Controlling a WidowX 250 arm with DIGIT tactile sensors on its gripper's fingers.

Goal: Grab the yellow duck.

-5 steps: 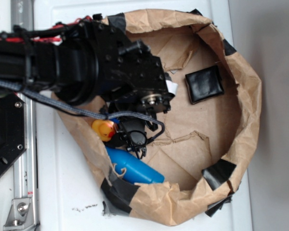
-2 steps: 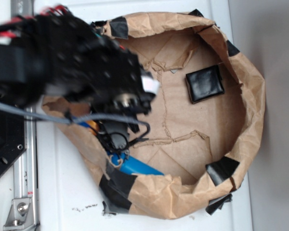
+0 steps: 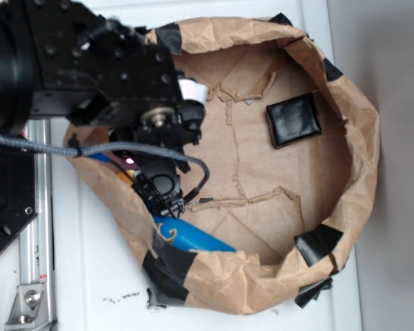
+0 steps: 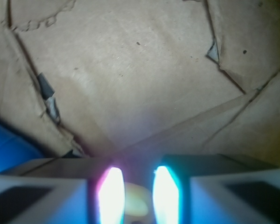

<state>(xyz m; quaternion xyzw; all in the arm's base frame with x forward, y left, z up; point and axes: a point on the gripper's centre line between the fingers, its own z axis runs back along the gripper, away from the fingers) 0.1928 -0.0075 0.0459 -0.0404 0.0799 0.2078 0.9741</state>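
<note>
In the wrist view a pale yellow rounded shape, the yellow duck (image 4: 136, 204), sits between the two glowing fingers (image 4: 112, 196) of my gripper (image 4: 137, 176), which is shut on it. From the exterior view the black gripper (image 3: 170, 205) points down inside the brown paper enclosure, near its left wall. Only an orange-yellow sliver of the duck (image 3: 123, 176) shows at the gripper's left; the arm hides the rest. The blue bottle (image 3: 193, 238) lies just below the gripper.
The crumpled brown paper wall (image 3: 362, 138) with black tape patches rings the work area. A black square pad (image 3: 293, 120) lies at the upper right of the paper floor. The blue bottle (image 4: 9, 150) edges the wrist view's left. A metal rail (image 3: 34, 276) runs along the left.
The arm has shifted up and to the left. The duck, plainly visible beside the gripper a second ago, is now mostly hidden under it.
</note>
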